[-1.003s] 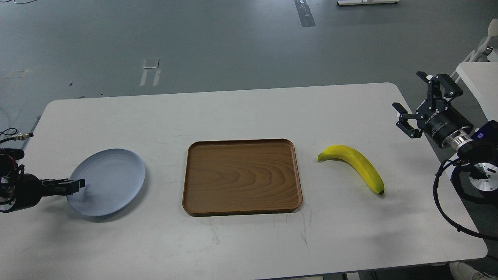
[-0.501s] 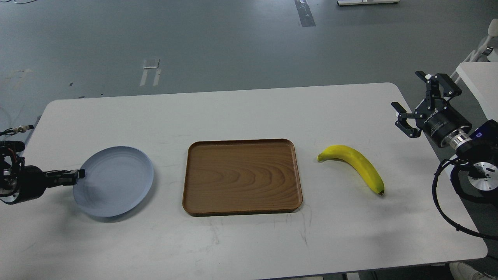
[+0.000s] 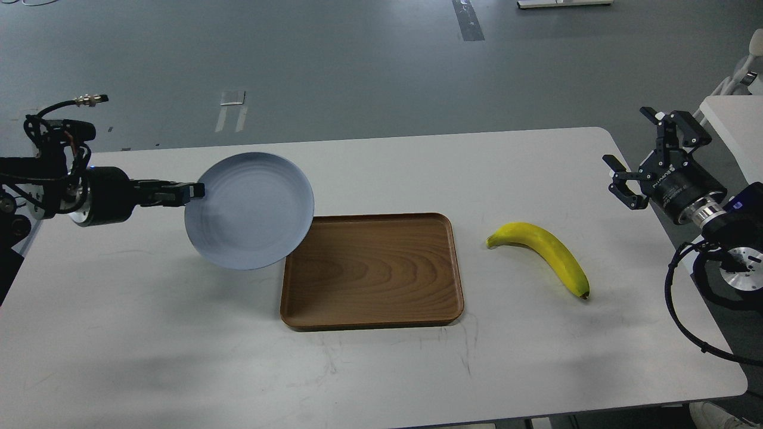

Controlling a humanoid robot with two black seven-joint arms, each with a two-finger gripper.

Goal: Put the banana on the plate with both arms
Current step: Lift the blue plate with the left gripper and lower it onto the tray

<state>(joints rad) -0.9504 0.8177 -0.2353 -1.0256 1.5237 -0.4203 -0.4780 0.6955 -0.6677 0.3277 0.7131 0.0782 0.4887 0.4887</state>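
My left gripper (image 3: 192, 192) is shut on the left rim of the pale blue-grey plate (image 3: 250, 210) and holds it in the air, tilted, above the table; its right edge overlaps the tray's left corner. The yellow banana (image 3: 545, 253) lies on the table to the right of the tray, stem end to the left, dark tip at the front right. My right gripper (image 3: 633, 156) is open and empty, above the table's right edge, up and to the right of the banana.
A rectangular brown wooden tray (image 3: 372, 271) lies flat in the middle of the white table (image 3: 381, 369). Another white table's corner (image 3: 733, 119) stands past the right edge. Grey floor lies behind.
My left arm has lifted the plate off the table and carried it up and right, toward the tray. The right arm and the banana have barely moved.
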